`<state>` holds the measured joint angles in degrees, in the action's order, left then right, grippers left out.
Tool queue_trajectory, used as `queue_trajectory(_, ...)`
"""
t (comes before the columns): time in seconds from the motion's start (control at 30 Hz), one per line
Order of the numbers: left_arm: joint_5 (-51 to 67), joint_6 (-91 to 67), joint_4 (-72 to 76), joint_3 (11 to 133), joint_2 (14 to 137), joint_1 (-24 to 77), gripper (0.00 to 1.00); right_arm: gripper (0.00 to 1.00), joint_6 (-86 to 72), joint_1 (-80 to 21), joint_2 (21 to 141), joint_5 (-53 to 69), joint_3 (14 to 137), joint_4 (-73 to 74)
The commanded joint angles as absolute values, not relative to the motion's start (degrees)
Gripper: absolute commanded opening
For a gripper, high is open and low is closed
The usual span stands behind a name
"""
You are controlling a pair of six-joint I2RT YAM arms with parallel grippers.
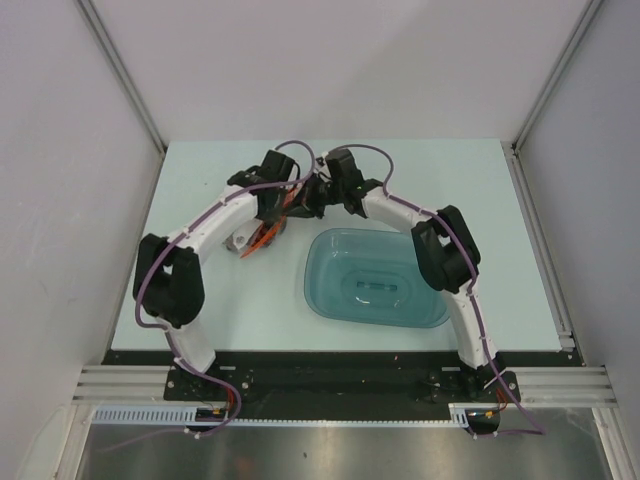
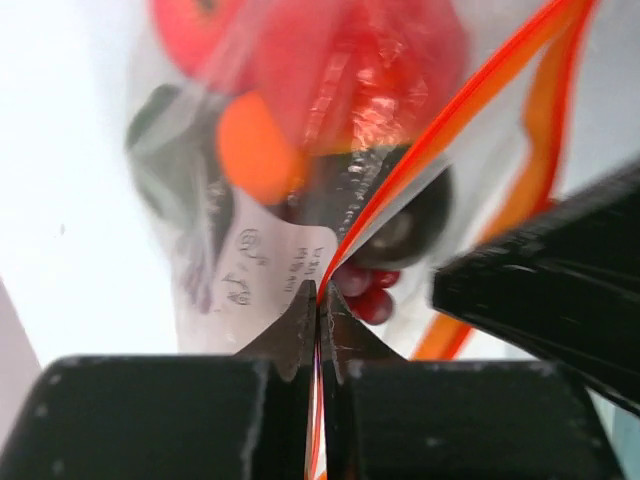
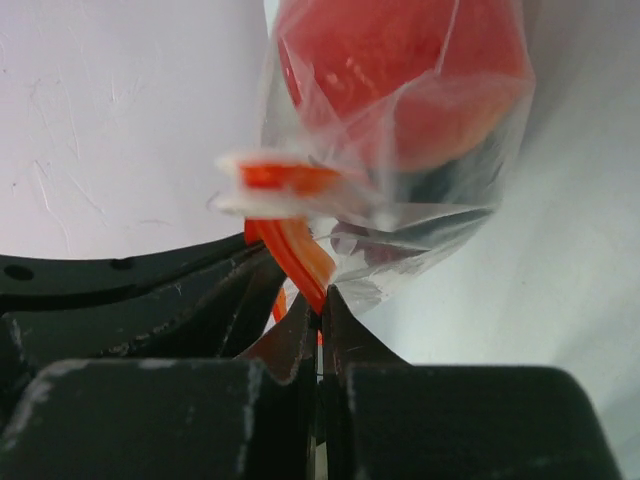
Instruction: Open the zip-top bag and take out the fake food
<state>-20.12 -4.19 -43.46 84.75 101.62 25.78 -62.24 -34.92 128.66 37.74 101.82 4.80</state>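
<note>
The zip-top bag [image 1: 262, 236] hangs between both grippers at the table's far middle. In the left wrist view the zip-top bag [image 2: 270, 250] is clear, with an orange-red zip strip [image 2: 450, 120]. My left gripper [image 2: 318, 296] is shut on one side of that strip. The fake food shows through the plastic: a red fruit [image 2: 370, 60], an orange one [image 2: 255, 145], a dark one [image 2: 405, 225] and dark-red grapes [image 2: 372, 298]. My right gripper [image 3: 320, 302] is shut on the zip strip [image 3: 298, 250] of the zip-top bag [image 3: 400, 130], just below a red fruit [image 3: 400, 60]. In the top view the left gripper [image 1: 292, 200] and right gripper [image 1: 316, 196] nearly touch.
A teal translucent tub [image 1: 330, 290] sits on the pale table [image 1: 200, 300] in front of the right arm, to the right of the bag. The right gripper's black finger [image 2: 550, 290] crowds the left wrist view. White walls enclose the table on three sides.
</note>
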Motion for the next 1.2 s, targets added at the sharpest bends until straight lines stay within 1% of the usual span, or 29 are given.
queue_trajectory(0.0,-28.39,-7.64,-46.41,85.26,97.21,21.81,0.0,0.0,-58.81,-35.68,131.92,39.9,110.72,8.43)
queue_trajectory(0.1,-31.9,-8.87,-46.93,82.97,95.28,20.14,0.0,0.0,-58.36,-36.03,135.34,41.13,115.03,9.14)
queue_trajectory(0.23,-34.63,-11.16,-48.16,82.79,94.39,17.93,0.0,0.0,-58.1,-36.74,140.7,41.66,121.53,12.38)
queue_trajectory(0.33,-34.8,-11.16,-48.25,84.11,94.39,16.7,0.0,0.0,-57.04,-37.26,142.73,41.31,126.54,16.68)
queue_trajectory(0.43,-35.5,-10.64,-48.61,87.09,95.18,15.91,0.0,0.0,-55.11,-37.27,143.61,39.21,128.92,19.93)
queue_trajectory(0.47,-37.34,-10.63,-48.69,88.58,95.62,15.65,0.0,0.0,-55.37,-37.27,144.14,38.85,129.28,20.21)
queue_trajectory(0.53,-35.61,-10.29,-49.48,90.52,97.11,13.72,0.0,0.0,-55.72,-37.09,145.36,38.59,131.03,20.82)
queue_trajectory(0.6,-33.67,-10.46,-50.36,92.72,98.6,12.23,0.0,0.0,-55.37,-37.18,148.43,38.41,136.48,23.02)
queue_trajectory(0.67,-30.87,-9.85,-49.41,93.51,99.05,12.13,0.0,0.08,-54.85,-37.26,149.59,38.41,139.47,26.01)
queue_trajectory(0.7,-25.19,-8.36,-48.52,93.17,98.79,12.3,0.0,0.11,-54.06,-37.18,148.63,38.15,139.22,26.62)
queue_trajectory(0.73,-22.44,-8.0,-47.56,92.56,98.01,12.48,0.0,0.19,-53.36,-37.18,147.84,37.45,138.52,27.15)
queue_trajectory(0.77,-20.5,-7.74,-45.9,90.98,97.39,12.92,0.0,0.22,-52.74,-37.09,146.87,36.92,137.99,27.68)
queue_trajectory(0.8,-15.17,-7.47,-45.1,90.1,97.03,13.01,0.0,0.26,-50.91,-37.0,144.86,36.31,137.73,28.56)
queue_trajectory(0.83,-12.68,-7.47,-44.39,89.22,95.99,13.01,0.0,0.35,-49.76,-36.65,144.06,34.91,137.72,30.83)
queue_trajectory(0.93,-8.45,-9.49,-42.98,86.14,94.66,13.01,0.0,0.46,-45.37,-36.56,140.64,32.44,137.72,35.59)
queue_trajectory(1.07,-6.33,-11.51,-42.97,85.86,94.13,13.01,0.0,0.48,-40.7,-38.31,136.94,28.31,137.72,39.28)
queue_trajectory(1.17,-5.98,-12.22,-44.38,87.8,94.66,13.01,0.0,0.49,-36.67,-39.89,133.69,22.16,136.85,41.92)
